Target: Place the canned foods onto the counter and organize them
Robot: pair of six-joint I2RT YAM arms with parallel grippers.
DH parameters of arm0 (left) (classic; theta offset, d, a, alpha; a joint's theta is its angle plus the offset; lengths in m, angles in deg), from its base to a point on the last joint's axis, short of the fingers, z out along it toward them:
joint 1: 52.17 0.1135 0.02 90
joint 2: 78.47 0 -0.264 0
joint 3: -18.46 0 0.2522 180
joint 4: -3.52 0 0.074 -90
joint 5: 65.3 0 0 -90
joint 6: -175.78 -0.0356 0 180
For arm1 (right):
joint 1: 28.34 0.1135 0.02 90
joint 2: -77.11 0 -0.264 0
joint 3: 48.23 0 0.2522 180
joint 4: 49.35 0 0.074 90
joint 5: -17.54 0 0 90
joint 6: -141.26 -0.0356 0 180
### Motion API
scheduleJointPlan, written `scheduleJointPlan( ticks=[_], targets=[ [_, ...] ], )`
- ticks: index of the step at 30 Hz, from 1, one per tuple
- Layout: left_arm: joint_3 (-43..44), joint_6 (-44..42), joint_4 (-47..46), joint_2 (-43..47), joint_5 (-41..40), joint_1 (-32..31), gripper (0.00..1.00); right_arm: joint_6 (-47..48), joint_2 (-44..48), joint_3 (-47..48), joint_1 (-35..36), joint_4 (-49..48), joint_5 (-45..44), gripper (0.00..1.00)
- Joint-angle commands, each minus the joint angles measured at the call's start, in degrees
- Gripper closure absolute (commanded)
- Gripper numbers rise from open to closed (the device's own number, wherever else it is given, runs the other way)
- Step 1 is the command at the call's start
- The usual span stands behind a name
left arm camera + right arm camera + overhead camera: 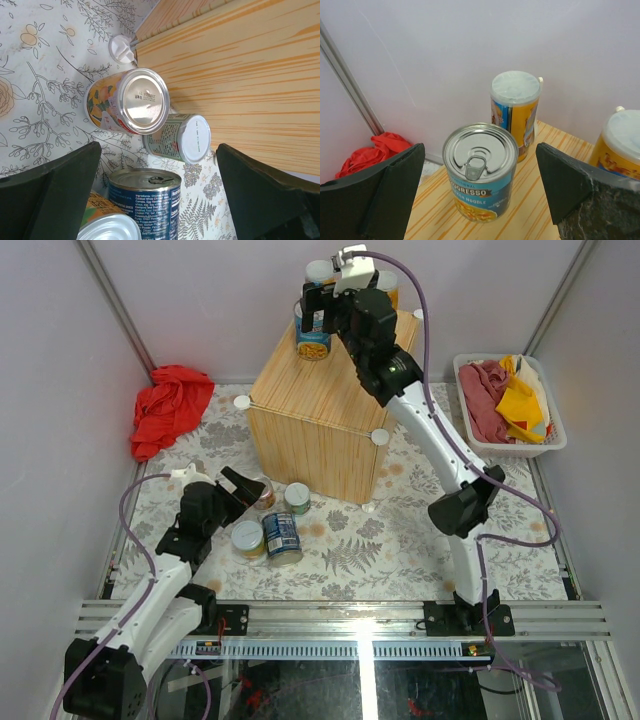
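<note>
white basket of cloths near counter

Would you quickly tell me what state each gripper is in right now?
Left gripper: open, holding nothing.
Right gripper: open, one finger on each side of the blue can, not touching it.

Left gripper fingers spread wide, nothing between them. Fruit can and green can sit just beside each other at the counter wall. Blue can and orange can are nearer. White cap sits on the floral mat.
</note>
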Motion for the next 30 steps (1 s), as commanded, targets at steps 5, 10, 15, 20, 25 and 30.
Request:
scheduleJointPlan(
  ticks=[5, 10, 15, 20, 25, 30],
  targets=[
    [0.9, 0.6, 1.4, 1.8, -0.8, 0.5, 0.0, 2.9, 12.6, -7.8, 5.4, -1.3, -2.6, 0.01],
    [1.2, 1.2, 1.2, 0.9, -1.0, 0.5, 0.0, 2.7, 17.5, -9.2, 15.3, 10.5, -10.3, 0.04],
    [0.2, 2.8, 0.1, 0.7, -1.0, 0.5, 0.0, -2.6, 25.1, -21.0, 27.3, 15.5, -19.6, 0.06],
    [-0.4, 4.0, 0.4, 1.3, -1.3, 0.4, 0.0, -15.1, 30.6, -32.3, 35.3, 23.5, -24.7, 0.09],
    [-0.5, 5.0, 2.4, 2.4, -2.6, 0.5, 0.0, -30.8, 33.7, -44.0, 38.9, 29.3, -22.9, 0.11],
    [-0.3, 5.4, 5.0, 3.6, -3.2, 0.5, 0.0, -38.7, 33.8, -53.7, 40.6, 28.2, -18.8, 0.11]
  ],
)
